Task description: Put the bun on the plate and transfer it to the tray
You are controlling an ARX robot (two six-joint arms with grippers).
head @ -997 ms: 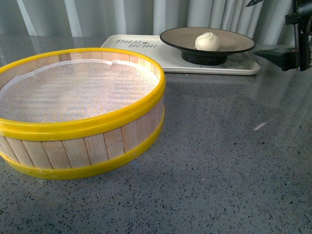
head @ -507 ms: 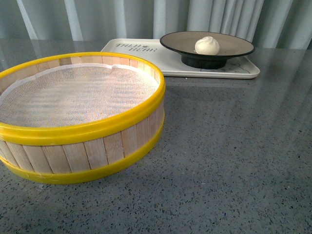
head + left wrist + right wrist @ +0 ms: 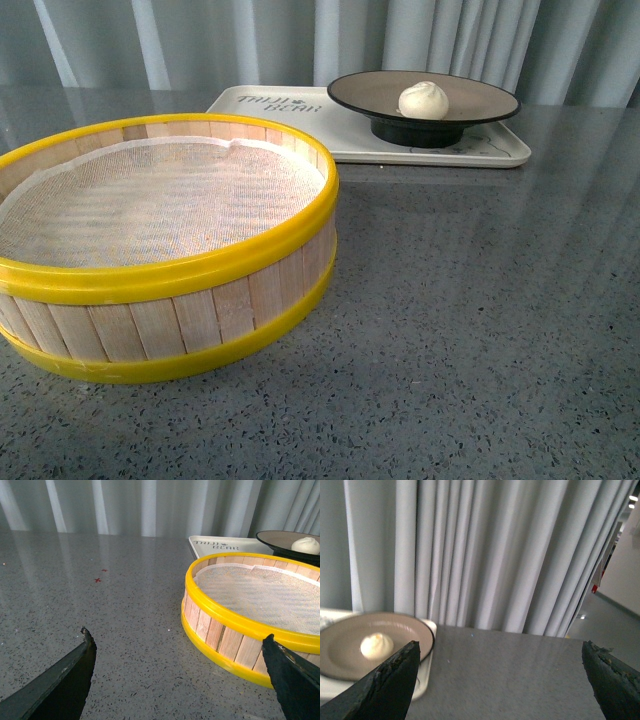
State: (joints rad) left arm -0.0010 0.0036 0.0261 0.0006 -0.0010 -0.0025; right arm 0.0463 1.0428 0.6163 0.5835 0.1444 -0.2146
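Observation:
The cream-white bun (image 3: 424, 99) sits inside the black-rimmed plate (image 3: 478, 96), and the plate stands on the right half of the cream tray (image 3: 290, 108) at the back of the table. Neither arm shows in the front view. In the left wrist view my left gripper (image 3: 177, 642) is open over bare table beside the steamer basket (image 3: 240, 630); the bun (image 3: 305, 545) and plate (image 3: 280, 536) lie beyond it. In the right wrist view my right gripper (image 3: 502, 650) is open above the table, with the bun (image 3: 376, 645), plate (image 3: 342, 655) and tray (image 3: 422, 680) off to one side.
A large wooden steamer basket (image 3: 160, 240) with yellow rims and a white cloth liner fills the front left of the table. Grey speckled tabletop (image 3: 480, 320) stretches to its right. Pale curtains (image 3: 300, 40) hang behind the tray.
The right arm, seen at the right edge earlier, has left the front view. The bun, plate and tray stand as before; the view has shifted slightly.

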